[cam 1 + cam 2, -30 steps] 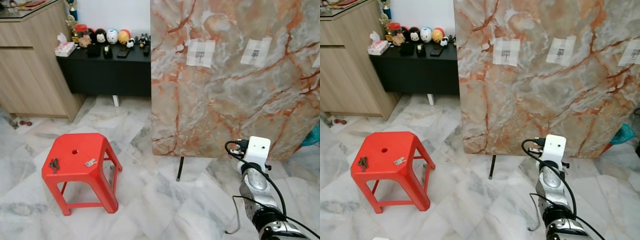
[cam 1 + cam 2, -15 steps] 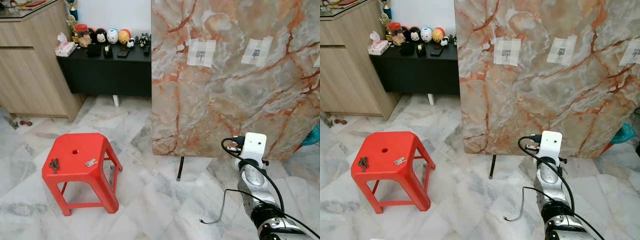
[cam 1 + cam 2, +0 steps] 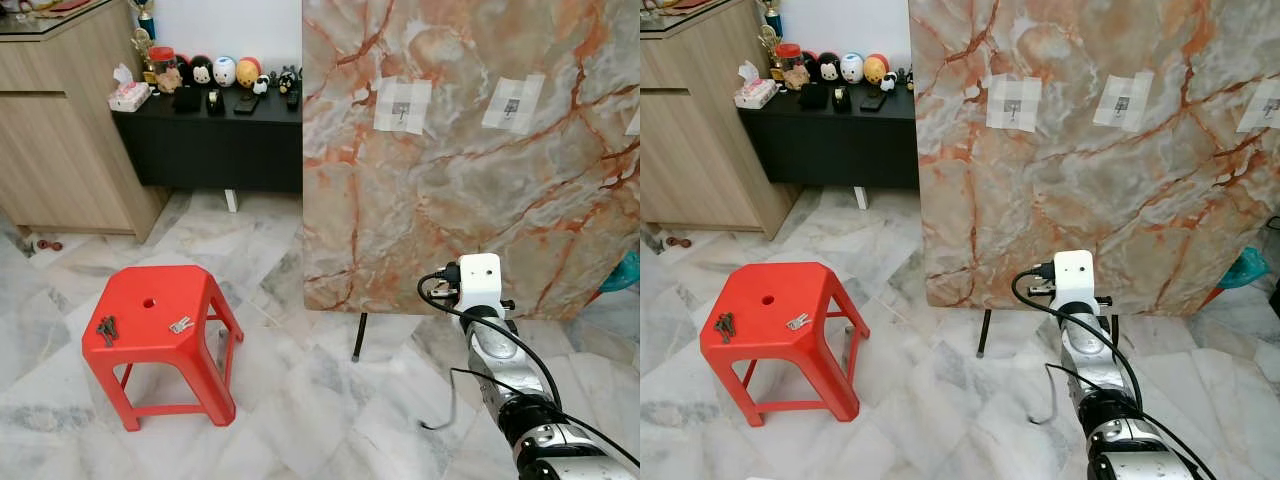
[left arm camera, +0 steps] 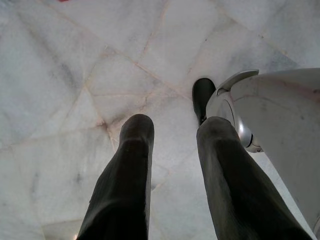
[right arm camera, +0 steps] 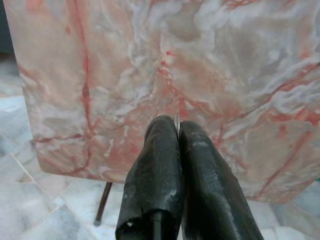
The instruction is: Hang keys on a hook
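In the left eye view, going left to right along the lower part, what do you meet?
Dark keys → silver keys, both on the red stool → panel's stand leg → right arm's white wrist camera.

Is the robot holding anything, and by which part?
Left gripper open, empty. Right gripper shut on a thin silvery sliver at its tips; cannot tell what.

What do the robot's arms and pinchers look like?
The right arm is shiny silver metal with a white box on its wrist and thin black cables looping along it. Each gripper has two long, smooth, rounded black fingers: see the left gripper and the right gripper.
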`<state>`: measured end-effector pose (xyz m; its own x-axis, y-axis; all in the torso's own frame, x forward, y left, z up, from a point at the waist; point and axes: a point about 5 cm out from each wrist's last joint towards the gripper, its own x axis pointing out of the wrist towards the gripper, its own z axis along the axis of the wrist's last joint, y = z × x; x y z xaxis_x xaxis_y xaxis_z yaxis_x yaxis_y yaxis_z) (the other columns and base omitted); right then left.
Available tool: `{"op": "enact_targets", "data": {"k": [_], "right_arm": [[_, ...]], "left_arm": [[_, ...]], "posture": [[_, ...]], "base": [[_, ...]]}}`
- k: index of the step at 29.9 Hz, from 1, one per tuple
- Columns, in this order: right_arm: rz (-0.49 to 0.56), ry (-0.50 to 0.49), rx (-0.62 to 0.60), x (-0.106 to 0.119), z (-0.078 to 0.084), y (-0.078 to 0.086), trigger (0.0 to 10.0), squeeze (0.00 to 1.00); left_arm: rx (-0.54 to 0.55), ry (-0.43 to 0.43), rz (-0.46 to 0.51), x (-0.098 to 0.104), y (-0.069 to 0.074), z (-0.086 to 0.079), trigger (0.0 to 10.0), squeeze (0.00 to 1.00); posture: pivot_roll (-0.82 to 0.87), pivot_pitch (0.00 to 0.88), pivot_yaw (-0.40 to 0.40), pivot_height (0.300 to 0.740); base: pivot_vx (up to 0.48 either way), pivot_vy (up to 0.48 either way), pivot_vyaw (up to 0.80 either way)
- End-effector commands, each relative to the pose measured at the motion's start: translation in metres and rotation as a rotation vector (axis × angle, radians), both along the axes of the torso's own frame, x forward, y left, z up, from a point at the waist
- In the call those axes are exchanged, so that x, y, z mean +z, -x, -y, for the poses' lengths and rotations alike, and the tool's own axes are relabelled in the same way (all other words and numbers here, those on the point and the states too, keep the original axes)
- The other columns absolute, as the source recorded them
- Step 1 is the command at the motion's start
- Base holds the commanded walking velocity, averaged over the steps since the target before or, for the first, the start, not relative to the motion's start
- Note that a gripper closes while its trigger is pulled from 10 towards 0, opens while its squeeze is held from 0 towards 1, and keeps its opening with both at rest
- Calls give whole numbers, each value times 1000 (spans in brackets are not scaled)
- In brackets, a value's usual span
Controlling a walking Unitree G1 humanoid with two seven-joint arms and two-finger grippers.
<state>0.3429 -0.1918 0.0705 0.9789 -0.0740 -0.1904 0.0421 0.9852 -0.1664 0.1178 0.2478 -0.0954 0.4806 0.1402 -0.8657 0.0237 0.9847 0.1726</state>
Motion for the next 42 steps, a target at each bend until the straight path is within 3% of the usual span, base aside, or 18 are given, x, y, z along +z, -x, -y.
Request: {"op": "enact_targets", "data": {"k": [1,3,5,8,10,13,17,19,21,25,28,29,31,33,35,39,42], "right_arm": [[33,23,-30,14,4,-8,10000,0],[41,9,-75,15,8,-8,10000,0],[37,-86,-160,15,13,-8,10000,0],[36,-135,-218,14,17,-7,10000,0],[24,-264,-318,10,22,-4,10000,0],[19,-270,-306,10,20,-5,10000,0],[-12,-232,-190,11,10,-8,10000,0],[-37,-186,-105,10,2,-9,10000,0],[-63,-46,62,11,-9,-11,10000,0],[-87,-6,159,12,-14,-11,10000,0],[-121,85,312,14,-17,-12,10000,0],[-144,105,397,16,-19,-12,10000,0],[-169,132,476,17,-19,-12,10000,0],[-195,173,570,19,-21,-12,10000,0],[-214,197,678,23,-25,-12,10000,0],[-220,186,761,30,-30,-14,10000,0],[-239,194,909,33,-42,-11,10000,0]], "left_arm": [[7,6,-7,-1,2,2,10000,0],[10,8,-7,-1,2,2,10000,0],[14,6,-15,-2,8,0,10000,0],[18,5,-19,-3,12,-2,10000,0],[24,3,-21,-3,15,-4,10000,0],[24,2,-20,-2,16,-5,10000,0],[14,-8,-17,-2,14,-6,10000,0],[-6,-13,-7,-1,9,-3,10000,0],[-33,-22,16,1,0,-1,10000,0],[-82,-44,36,4,-8,-2,10000,0],[-207,-89,107,16,-36,-4,10000,0],[-294,-124,166,27,-54,-8,10000,0],[-381,-155,242,41,-75,-11,10000,0],[-476,-169,362,63,-101,-13,10000,0],[-621,-139,542,100,-132,0,10000,0],[-748,-56,636,125,-145,25,10000,0],[-843,36,693,143,-153,51,10000,0]], "posture": [[43,0,-76,740],[41,0,-75,740],[42,0,-74,740],[43,0,-73,740],[44,0,-71,740],[43,0,-69,740],[42,0,-67,740],[39,0,-65,740],[43,0,-66,740],[44,0,-67,740],[46,0,-73,740],[56,0,-79,740],[57,0,-83,740],[61,0,-87,740],[64,0,-93,740],[66,0,-100,740],[67,0,-107,740]], "base": [[0,0,0],[0,0,0],[0,0,0],[0,0,0],[0,0,0],[0,0,0],[0,0,0],[0,0,0],[0,0,0],[0,0,0],[0,0,0],[0,0,0],[0,0,0],[0,0,0],[0,0,0],[0,0,0],[0,0,0]]}}
